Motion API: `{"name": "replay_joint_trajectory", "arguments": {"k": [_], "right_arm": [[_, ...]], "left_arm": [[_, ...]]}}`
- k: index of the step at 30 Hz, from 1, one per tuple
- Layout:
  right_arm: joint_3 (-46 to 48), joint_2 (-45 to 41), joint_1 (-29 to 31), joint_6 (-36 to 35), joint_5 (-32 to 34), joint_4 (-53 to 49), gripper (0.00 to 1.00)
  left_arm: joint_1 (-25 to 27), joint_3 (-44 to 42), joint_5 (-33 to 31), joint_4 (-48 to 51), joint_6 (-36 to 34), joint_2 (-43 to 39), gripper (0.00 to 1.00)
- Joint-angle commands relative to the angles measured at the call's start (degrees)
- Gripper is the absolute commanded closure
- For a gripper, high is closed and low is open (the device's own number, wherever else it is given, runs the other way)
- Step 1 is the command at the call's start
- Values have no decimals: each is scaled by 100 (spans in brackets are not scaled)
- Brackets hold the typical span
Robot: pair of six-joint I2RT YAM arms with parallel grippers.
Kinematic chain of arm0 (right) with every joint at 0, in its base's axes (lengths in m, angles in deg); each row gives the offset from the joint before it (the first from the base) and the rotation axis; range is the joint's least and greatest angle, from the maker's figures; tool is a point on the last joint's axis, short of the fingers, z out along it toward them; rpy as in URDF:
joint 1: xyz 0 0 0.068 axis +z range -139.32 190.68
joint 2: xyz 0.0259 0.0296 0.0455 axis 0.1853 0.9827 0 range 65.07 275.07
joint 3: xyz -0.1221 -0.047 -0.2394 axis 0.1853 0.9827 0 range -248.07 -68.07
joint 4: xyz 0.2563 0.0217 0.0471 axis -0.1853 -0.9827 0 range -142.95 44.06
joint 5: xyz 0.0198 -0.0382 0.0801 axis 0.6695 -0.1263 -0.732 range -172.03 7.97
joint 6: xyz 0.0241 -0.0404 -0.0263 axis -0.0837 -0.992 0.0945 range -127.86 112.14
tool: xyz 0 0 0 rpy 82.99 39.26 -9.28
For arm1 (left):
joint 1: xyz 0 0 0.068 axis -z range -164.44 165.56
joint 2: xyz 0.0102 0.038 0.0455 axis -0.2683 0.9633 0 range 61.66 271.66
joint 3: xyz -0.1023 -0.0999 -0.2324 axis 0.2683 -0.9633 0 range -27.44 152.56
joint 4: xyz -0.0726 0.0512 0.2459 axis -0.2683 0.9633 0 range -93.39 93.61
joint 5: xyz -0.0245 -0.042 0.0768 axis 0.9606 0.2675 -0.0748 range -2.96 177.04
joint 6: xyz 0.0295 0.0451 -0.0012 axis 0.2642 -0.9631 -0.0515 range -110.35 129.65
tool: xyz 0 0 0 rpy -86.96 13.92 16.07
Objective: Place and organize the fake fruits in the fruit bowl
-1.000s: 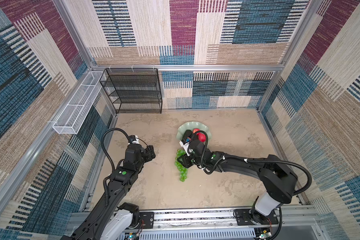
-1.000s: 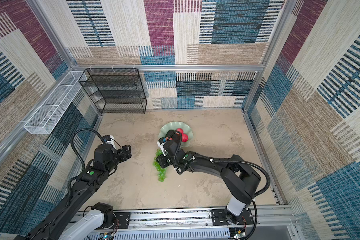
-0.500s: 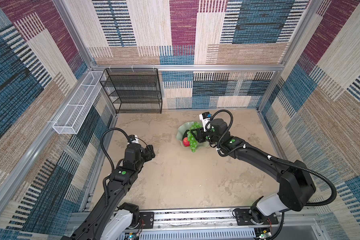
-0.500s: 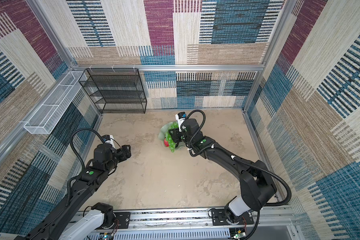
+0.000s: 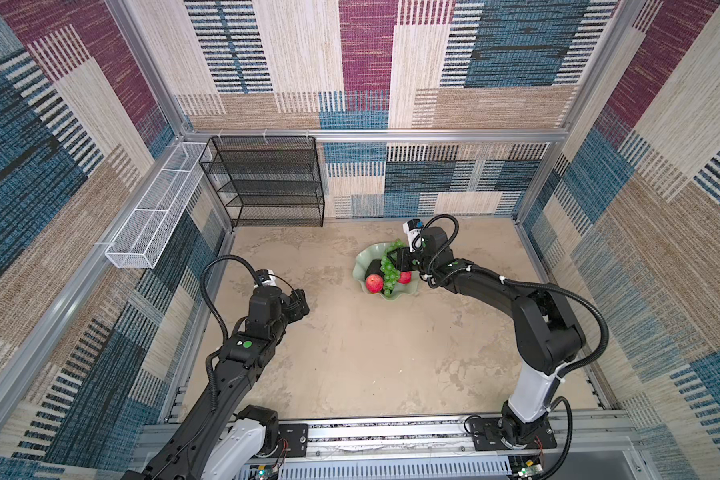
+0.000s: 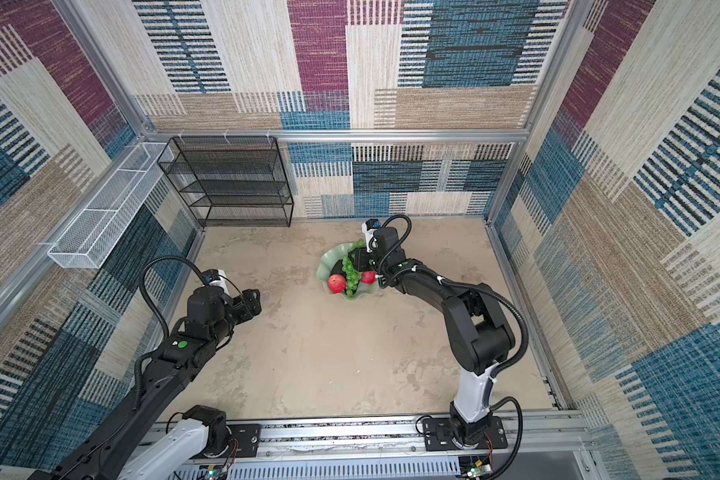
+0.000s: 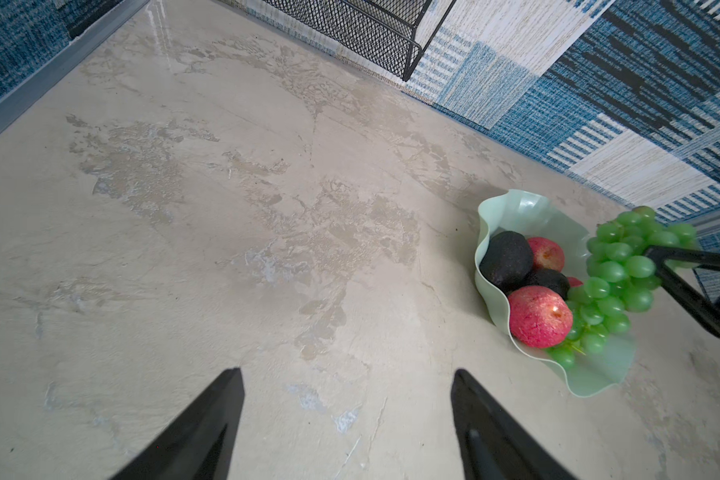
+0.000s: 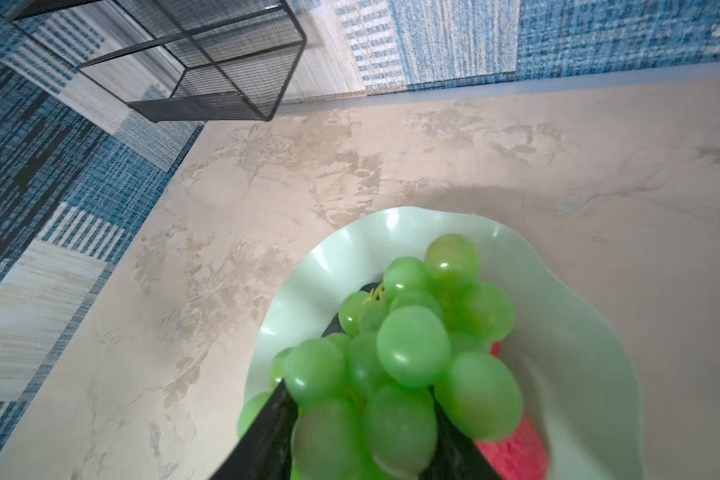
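Observation:
The pale green fruit bowl stands toward the back of the table, right of centre. In it lie two red apples and two dark avocados; a red sliver shows behind them. My right gripper hangs over the bowl, opening around the top of the green grapes. The bunch hangs down, its lower end resting in the bowl beside the front apple. My left gripper is open and empty over bare table, well left of the bowl.
A black mesh shelf rack stands against the back wall at the left. A white wire basket is fixed along the left wall. Patterned walls enclose the table on three sides.
My right gripper lifted the grapes from the table left of and in front of the bowl and carried them over it; their lower end now rests inside. The left arm has not moved.

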Motion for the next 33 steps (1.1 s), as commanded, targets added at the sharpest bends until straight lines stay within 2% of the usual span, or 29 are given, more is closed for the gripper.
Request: {"name": "replay_joint_trajectory", "arguments": {"k": [1, 2, 6, 13, 15, 18, 22, 24, 26, 27, 28, 31, 32, 33], "right_arm": [[-276, 276, -73, 13, -122, 369, 31], [-330, 324, -102, 18, -126, 389, 23], [-222, 140, -221, -3, -164, 676, 0], [750, -899, -265, -274, 292, 1224, 0], [1353, -1351, -265, -354, 740, 1564, 0], [2455, -2167, -281, -543, 1812, 2179, 0], [3575, -2969, -292, -958, 3359, 2570, 0], [4106, -3296, -329, -1133, 3895, 2947, 0], [4631, -3582, -408, -1223, 4259, 3426, 0], [4797, -3653, -457, -1256, 4401, 3582, 0], [4939, -3689, -523, -1322, 4515, 3754, 0], [5192, -3534, -760, -1516, 4765, 4289, 0], [5289, -3412, -860, -1554, 4816, 4558, 0], [5380, -3290, -983, -1584, 4821, 4817, 0]], "left_arm": [[-36, 37, -145, -228, -83, 14, 18], [-33, 40, -155, -243, -105, 19, 18], [-74, 44, -417, -252, -311, -4, 16], [-155, -317, -1083, -1212, -992, 80, 12], [-211, -518, -1241, -1723, -1435, 242, 8], [-403, -947, -1498, -2825, -2155, 658, 1], [-995, -1462, -1089, -4309, -2457, 1407, 1], [-1263, -1684, -887, -5137, -2511, 1867, 1], [-1385, -1854, -748, -5908, -2631, 2413, 1], [-1393, -1827, -782, -5988, -2606, 2568, 1], [-1435, -1766, -517, -5847, -2482, 2605, 1], [-1444, -1718, -420, -6539, -2561, 3295, 0], [-1464, -1683, -213, -6759, -2665, 3499, 0], [-1459, -1515, -156, -6204, -2614, 3531, 1]]}}
